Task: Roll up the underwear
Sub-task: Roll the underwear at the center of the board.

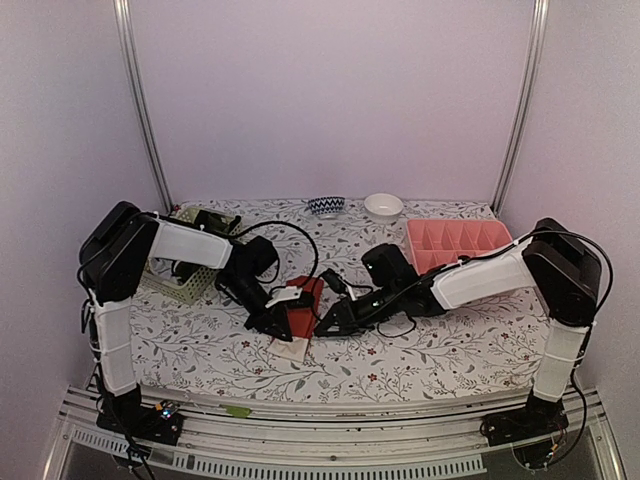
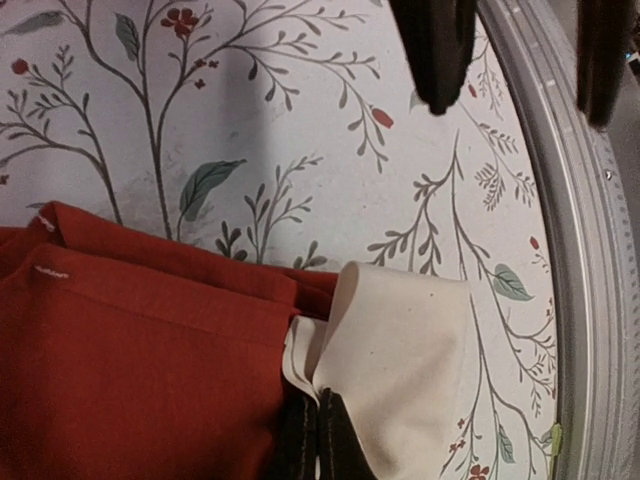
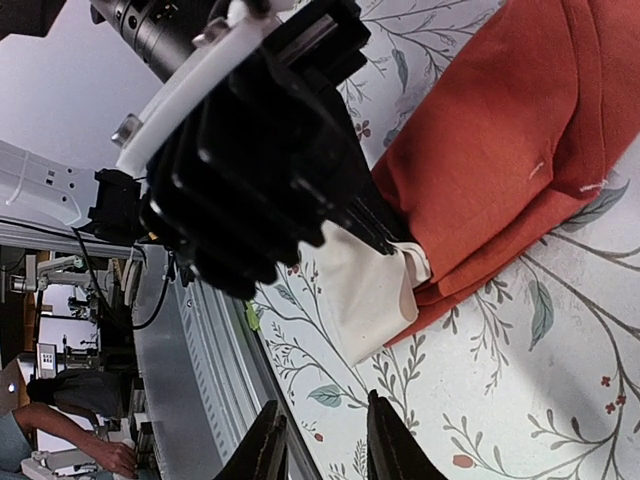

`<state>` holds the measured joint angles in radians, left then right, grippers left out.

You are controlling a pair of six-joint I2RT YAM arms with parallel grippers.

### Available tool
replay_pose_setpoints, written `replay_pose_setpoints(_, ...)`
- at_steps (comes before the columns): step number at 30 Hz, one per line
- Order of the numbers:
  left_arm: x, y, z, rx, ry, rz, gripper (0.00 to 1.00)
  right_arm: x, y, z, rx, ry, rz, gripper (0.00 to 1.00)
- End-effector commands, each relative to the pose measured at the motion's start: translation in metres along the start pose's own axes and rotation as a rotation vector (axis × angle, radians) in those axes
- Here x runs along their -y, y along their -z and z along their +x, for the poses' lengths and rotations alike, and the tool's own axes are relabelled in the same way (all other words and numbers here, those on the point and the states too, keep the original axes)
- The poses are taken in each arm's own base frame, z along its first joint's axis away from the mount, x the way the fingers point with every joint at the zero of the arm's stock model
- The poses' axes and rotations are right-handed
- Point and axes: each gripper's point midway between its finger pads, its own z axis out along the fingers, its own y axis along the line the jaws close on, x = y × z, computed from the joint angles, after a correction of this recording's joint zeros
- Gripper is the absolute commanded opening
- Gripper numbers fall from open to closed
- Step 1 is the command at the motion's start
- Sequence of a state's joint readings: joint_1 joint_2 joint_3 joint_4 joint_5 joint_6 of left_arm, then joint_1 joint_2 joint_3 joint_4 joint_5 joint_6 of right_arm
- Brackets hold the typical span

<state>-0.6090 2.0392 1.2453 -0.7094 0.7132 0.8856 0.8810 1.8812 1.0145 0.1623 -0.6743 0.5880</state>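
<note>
The red-orange underwear (image 1: 303, 312) lies folded on the floral tablecloth at the middle front, its cream-white part (image 1: 290, 348) toward the near edge. In the left wrist view the red cloth (image 2: 140, 360) fills the lower left and the cream part (image 2: 410, 370) curls upward. My left gripper (image 2: 322, 400) is shut on that cream edge. It also shows in the top view (image 1: 278, 325). My right gripper (image 3: 325, 440) hangs open just beyond the cream flap (image 3: 370, 290), with nothing between its fingers (image 3: 385, 440). From above, the right gripper (image 1: 325, 325) sits right of the garment.
A pink divided tray (image 1: 460, 240) stands at the back right. A pale green basket (image 1: 185, 278) with something dark in it sits under the left arm. Two small bowls (image 1: 383, 206) rest at the back. The metal table rail (image 2: 590, 300) runs close by the cloth.
</note>
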Motion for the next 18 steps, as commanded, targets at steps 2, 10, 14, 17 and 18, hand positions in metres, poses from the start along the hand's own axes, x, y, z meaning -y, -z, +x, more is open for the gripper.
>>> replay_pose_setpoints(2,-0.003,-0.005,0.021,-0.026,0.142,0.027,0.0,-0.021,-0.015,-0.016,0.013,0.048,-0.068,0.27)
replay_pose_setpoints(10,-0.015,-0.004,0.027,0.007,0.282,0.048,0.0,-0.01,-0.037,-0.013,-0.014,0.039,-0.061,0.2)
replay_pose_setpoints(14,-0.018,-0.001,0.028,0.04,0.336,0.065,0.0,-0.006,-0.046,-0.014,-0.022,0.025,-0.067,0.2)
replay_pose_setpoints(17,-0.018,-0.001,0.029,0.052,0.348,0.075,0.0,0.001,-0.054,-0.012,-0.036,0.007,-0.068,0.2)
replay_pose_setpoints(18,-0.017,-0.001,0.03,0.056,0.354,0.078,0.0,0.004,-0.057,-0.012,-0.039,0.002,-0.067,0.2)
